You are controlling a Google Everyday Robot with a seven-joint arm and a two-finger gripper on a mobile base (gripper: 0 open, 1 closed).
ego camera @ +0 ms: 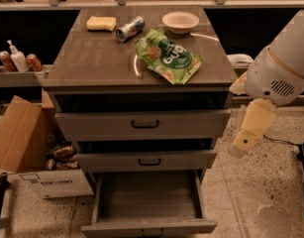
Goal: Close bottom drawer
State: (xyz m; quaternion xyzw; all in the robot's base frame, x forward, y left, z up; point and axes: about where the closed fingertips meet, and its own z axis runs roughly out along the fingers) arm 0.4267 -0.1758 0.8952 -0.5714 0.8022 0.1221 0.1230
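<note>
Speckled floor (250, 192), three-drawer cabinet (92, 58): bottom drawer (149, 198) stands pulled far out, empty. Our pincer (240, 144) hangs right of it, touching nothing; it is fully open. We judge approach pending: next, press the front inward.

Speckled floor (260, 192) in warm, dim light, with an open cardboard box (20, 140) lying left of the wood-grain cabinet (92, 58). Behind, a long pale worktop (270, 5) over a dark recess, plus a low shelf (15, 77) at left bearing cans (33, 62) and a pump bottle (18, 59). Hand (240, 148) low at right, beside the cabinet, above the floor.
</note>
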